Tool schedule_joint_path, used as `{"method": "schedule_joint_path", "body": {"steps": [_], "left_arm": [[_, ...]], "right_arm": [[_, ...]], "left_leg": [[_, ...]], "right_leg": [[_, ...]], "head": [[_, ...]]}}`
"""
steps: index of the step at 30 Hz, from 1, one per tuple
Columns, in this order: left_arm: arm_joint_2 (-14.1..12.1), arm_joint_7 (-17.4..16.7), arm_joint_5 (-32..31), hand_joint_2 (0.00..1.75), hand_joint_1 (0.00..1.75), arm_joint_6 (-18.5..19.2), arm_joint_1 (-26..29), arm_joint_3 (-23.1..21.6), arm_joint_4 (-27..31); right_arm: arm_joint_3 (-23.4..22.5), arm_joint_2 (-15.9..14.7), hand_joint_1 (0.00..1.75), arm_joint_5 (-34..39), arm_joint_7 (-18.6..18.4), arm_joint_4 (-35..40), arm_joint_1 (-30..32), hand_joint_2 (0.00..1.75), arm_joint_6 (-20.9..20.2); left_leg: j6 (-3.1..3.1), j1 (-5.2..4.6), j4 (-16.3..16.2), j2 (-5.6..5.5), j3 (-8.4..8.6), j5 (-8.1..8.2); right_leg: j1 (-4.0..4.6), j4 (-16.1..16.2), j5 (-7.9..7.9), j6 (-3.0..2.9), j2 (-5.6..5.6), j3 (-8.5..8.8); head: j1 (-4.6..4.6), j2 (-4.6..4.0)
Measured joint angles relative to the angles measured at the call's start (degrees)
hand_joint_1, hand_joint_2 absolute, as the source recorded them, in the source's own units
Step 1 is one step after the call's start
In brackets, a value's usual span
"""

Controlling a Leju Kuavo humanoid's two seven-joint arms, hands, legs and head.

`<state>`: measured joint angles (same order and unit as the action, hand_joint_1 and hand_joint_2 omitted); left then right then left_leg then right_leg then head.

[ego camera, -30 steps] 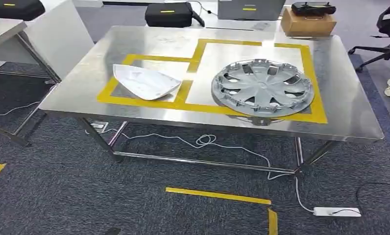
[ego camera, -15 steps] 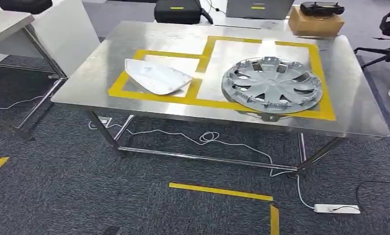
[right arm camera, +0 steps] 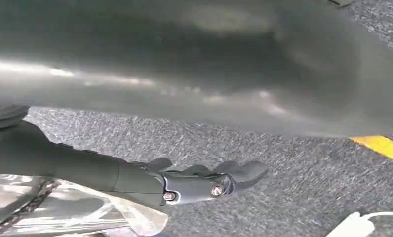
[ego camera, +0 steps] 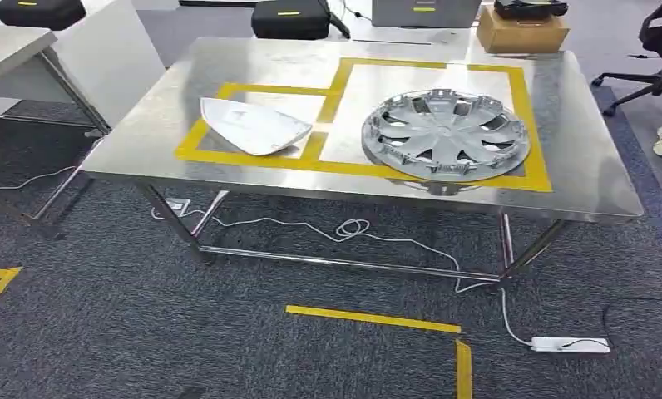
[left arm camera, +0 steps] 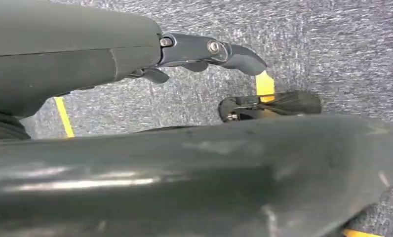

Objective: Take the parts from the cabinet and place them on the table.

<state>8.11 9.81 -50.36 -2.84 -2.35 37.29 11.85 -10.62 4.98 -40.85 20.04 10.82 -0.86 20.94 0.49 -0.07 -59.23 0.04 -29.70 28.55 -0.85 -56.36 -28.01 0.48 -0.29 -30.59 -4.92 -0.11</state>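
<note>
Here, hubcap (ego camera: 444, 135) rests fully on table (ego camera: 585, 179); left hand (left arm camera: 204, 54), right hand (right arm camera: 194, 185) empty, spread.

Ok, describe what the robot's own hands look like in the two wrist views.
Both match. The left hand has a broad, smooth dark grey cover, matte with a faint sheen, ending in slim darker fingers with rounded tips and small silver screws at the hinges. The right hand is built the same: dark grey casing, dark fingers, silver screw heads. No markings or loose cables are plain on either.
</note>
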Motion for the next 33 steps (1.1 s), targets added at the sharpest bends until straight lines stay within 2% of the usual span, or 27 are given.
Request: {"method": "schedule_joint_path", "body": {"steps": [1,4,5,6,7,9,10,11,12,13,15,16,17,20,21,22,23,24,25,26,27,28,29,30,31,32,33], "left_arm": [[-0.2,0.0,0.0,0.0,0.0,0.0,-0.1,0.0,0.0],[-0.1,0.0,0.0,0.0,0.0,0.0,-0.1,0.0,0.0],[-0.1,0.0,0.0,0.0,0.0,0.0,0.1,0.0,0.0],[0.0,0.0,0.0,0.0,0.0,0.0,0.1,0.0,0.0],[0.0,0.0,0.0,0.0,0.0,0.0,-0.1,0.0,0.0],[0.1,0.0,0.0,0.0,0.0,0.0,-0.2,0.0,0.0],[0.1,0.0,0.0,0.0,0.0,-0.1,-0.1,0.0,0.0],[0.1,0.0,0.0,0.0,0.0,-0.1,-0.1,0.0,0.0],[0.1,0.0,0.0,0.0,0.0,-0.1,0.0,0.0,0.0],[0.1,0.0,0.0,0.0,0.0,-0.1,0.0,0.0,0.0],[0.2,0.0,-0.1,0.0,0.0,-0.1,-0.1,0.0,0.0],[0.2,0.0,-0.1,0.0,0.0,-0.1,-0.1,0.0,0.0],[0.2,0.0,-0.1,0.0,0.0,-0.1,-0.2,0.0,0.0],[0.1,0.0,-0.2,0.0,0.0,-0.1,-0.1,0.0,0.0],[0.1,0.0,-0.3,0.0,0.0,-0.2,-0.1,0.0,0.0],[0.1,0.0,-0.6,0.0,0.0,-0.2,-0.1,0.0,0.0],[0.1,0.0,-0.7,0.0,0.0,-0.2,-0.1,0.0,0.0],[0.1,0.0,-0.7,0.0,0.0,-0.2,-0.2,0.0,0.0],[0.1,0.0,-0.8,0.0,0.0,-0.3,-0.2,0.0,0.0],[0.1,0.0,-0.8,0.0,0.0,-0.4,-0.1,0.0,0.0],[0.1,0.0,-0.8,0.0,0.0,-0.4,-0.1,0.0,0.0],[0.1,0.0,-0.8,0.0,0.0,-0.4,0.0,0.0,0.0],[0.1,0.0,-0.8,0.0,0.0,-0.4,0.0,0.0,0.0],[0.0,0.0,-0.8,0.0,0.0,-0.4,0.0,0.0,0.0],[0.0,0.0,-0.8,0.0,0.0,-0.4,-0.1,0.0,0.0],[-0.1,0.0,-0.8,0.0,0.0,-0.4,-0.1,0.0,0.0],[-0.1,0.0,-0.7,0.0,0.0,-0.4,-0.2,0.0,0.0]], "right_arm": [[0.0,0.2,0.0,0.0,0.0,0.0,0.0,0.0,0.0],[0.0,0.2,0.0,0.0,0.0,0.0,-0.1,0.0,0.0],[0.0,0.2,0.0,0.0,0.0,0.0,-0.1,0.0,0.0],[0.0,0.1,0.0,0.0,0.0,0.0,0.0,0.0,0.0],[0.0,0.2,0.0,0.0,0.0,0.0,0.0,0.0,0.0],[0.0,0.1,0.0,0.0,0.0,0.0,-0.1,0.0,0.0],[0.0,0.1,0.0,0.0,0.0,0.0,0.0,0.0,0.0],[0.0,0.1,0.0,0.0,0.0,0.0,0.0,0.0,0.0],[0.0,0.1,0.0,0.0,0.0,0.0,0.1,0.0,0.0],[0.0,0.1,0.0,0.0,0.0,0.0,0.1,0.0,0.0],[0.0,0.1,0.0,0.0,0.0,0.0,0.0,0.0,0.0],[0.0,0.1,0.0,-0.1,0.0,0.0,-0.3,0.0,0.0],[0.0,0.1,0.0,-0.1,0.0,0.0,-0.3,0.0,0.0],[0.0,0.1,0.0,-0.1,0.0,-0.1,0.0,0.0,0.0],[0.0,0.2,0.0,0.0,0.0,-0.1,0.0,0.0,0.0],[0.0,0.2,0.0,0.0,0.1,-0.1,-0.1,0.0,0.0],[0.0,0.1,0.0,0.0,0.1,-0.1,-0.1,0.0,0.0],[-0.1,0.1,0.0,0.1,0.1,-0.1,-0.1,0.0,0.0],[-0.3,0.1,0.0,0.1,0.2,-0.1,0.0,0.0,-0.1],[-0.4,0.1,0.0,0.1,0.2,-0.1,0.0,0.0,-0.1],[-0.4,0.1,0.0,0.0,0.2,-0.1,0.1,0.0,-0.1],[-0.4,0.1,0.0,0.0,0.2,-0.1,0.1,0.0,-0.1],[-0.5,0.1,0.0,0.0,0.2,-0.1,0.1,0.0,-0.1],[-0.5,0.1,0.0,0.0,0.2,-0.1,0.1,0.0,-0.1],[-0.5,0.1,0.0,0.0,0.2,-0.1,0.1,0.0,-0.1],[-0.5,0.3,0.0,-0.1,0.2,-0.1,0.0,0.0,0.0],[-0.5,0.3,0.0,-0.1,0.2,-0.1,0.0,0.0,0.1]], "left_leg": [[0.53,-0.33,2.3,0.02,1.09,0.47],[0.88,-0.52,2.6,0.0,0.46,0.19],[1.29,-0.36,3.2,0.02,0.29,-0.28],[1.49,0.08,3.7,0.27,0.44,-0.91],[1.92,0.07,3.7,0.27,0.04,-1.18],[2.22,-0.07,3.6,0.29,-0.78,-1.59],[2.21,-0.15,3.6,0.34,-1.17,-1.83],[2.15,-0.18,3.5,0.34,-1.57,-2.07],[2.07,-0.18,3.3,0.33,-1.89,-2.21],[1.97,-0.15,3.0,0.32,-2.19,-2.32],[1.77,-0.08,2.4,0.31,-2.65,-2.37],[1.34,-0.46,2.0,0.3,-2.91,-2.42],[1.15,-0.57,1.7,0.28,-3.1,-2.43],[0.27,-0.4,1.7,0.25,-3.2,-3.02],[0.03,-0.27,1.3,0.21,-3.45,-2.53],[-0.39,-0.26,-0.1,0.16,-3.99,-0.62],[-0.74,-0.08,-4.0,0.16,-5.33,2.47],[-0.97,0.1,-8.7,0.16,-6.96,5.22],[-1.1,0.2,-12.8,0.16,-8.27,7.12],[-1.15,0.24,-15.6,0.16,-8.95,7.94],[-1.1,0.24,-15.4,0.16,-8.43,7.39],[-0.91,0.23,-13.2,0.16,-6.9,5.77],[-0.53,0.19,-9.0,0.15,-4.49,3.54],[0.04,0.05,-3.1,0.14,-1.32,1.03],[0.75,-0.24,1.2,0.12,0.77,0.36],[0.9,-0.3,2.3,0.15,1.14,0.57],[0.91,-0.4,2.3,0.14,0.87,0.61]], "right_leg": [[0.33,-0.2,0.12,0.28,-0.02,-0.26],[0.1,-0.1,0.8,1.32,-0.15,-0.86],[0.23,0.0,1.03,1.7,-0.15,-0.86],[0.07,-0.6,0.15,1.92,0.06,-1.52],[0.11,-2.8,-2.21,2.11,0.09,-2.59],[0.0,-11.9,-7.33,2.43,0.15,-6.09],[0.02,-16.0,-9.08,2.57,0.14,-7.64],[0.01,-18.0,-9.5,2.67,0.15,-8.2],[0.0,-17.0,-8.58,2.69,0.15,-7.3],[-0.02,-13.1,-6.43,2.67,0.13,-4.84],[-0.21,-2.1,-2.24,2.66,0.11,1.73],[-0.05,0.2,-3.63,2.54,0.18,2.67],[-0.01,0.3,-2.86,1.8,0.38,2.33],[0.22,-0.1,-2.48,0.99,0.28,1.94],[-0.14,0.2,-1.97,0.2,0.0,1.83],[-0.14,0.2,-1.75,-0.15,0.04,2.18],[-0.13,0.1,-1.47,-0.52,0.02,1.75],[-0.04,0.1,-1.17,-0.61,0.0,1.38],[0.05,0.0,-0.99,-0.6,-0.03,1.03],[0.13,-0.1,-0.82,-0.61,-0.07,0.69],[0.18,-0.2,-0.71,-0.57,-0.06,0.43],[0.24,-0.3,-0.62,-0.53,-0.03,0.26],[0.33,-0.3,-0.52,-0.47,0.01,0.22],[0.41,-0.3,-0.41,-0.32,0.05,0.26],[0.31,-0.3,-0.29,-0.16,0.04,0.19],[0.74,-0.6,-0.2,0.15,0.06,-0.17],[0.63,-0.6,0.05,0.53,-0.04,-0.52]], "head": [[0.09,0.0],[0.07,0.0],[0.08,0.0],[0.04,0.0],[0.31,0.0],[0.55,0.0],[0.61,0.0],[0.59,0.0],[0.61,0.0],[0.61,0.0],[0.63,0.0],[0.63,0.0],[0.48,0.0],[0.52,0.0],[0.59,0.0],[0.35,0.0],[0.13,0.0],[0.15,0.0],[0.18,0.0],[0.17,0.0],[0.15,0.0],[0.13,0.0],[0.13,0.0],[0.15,0.0],[0.15,0.0],[0.22,0.0],[0.15,0.0]]}}
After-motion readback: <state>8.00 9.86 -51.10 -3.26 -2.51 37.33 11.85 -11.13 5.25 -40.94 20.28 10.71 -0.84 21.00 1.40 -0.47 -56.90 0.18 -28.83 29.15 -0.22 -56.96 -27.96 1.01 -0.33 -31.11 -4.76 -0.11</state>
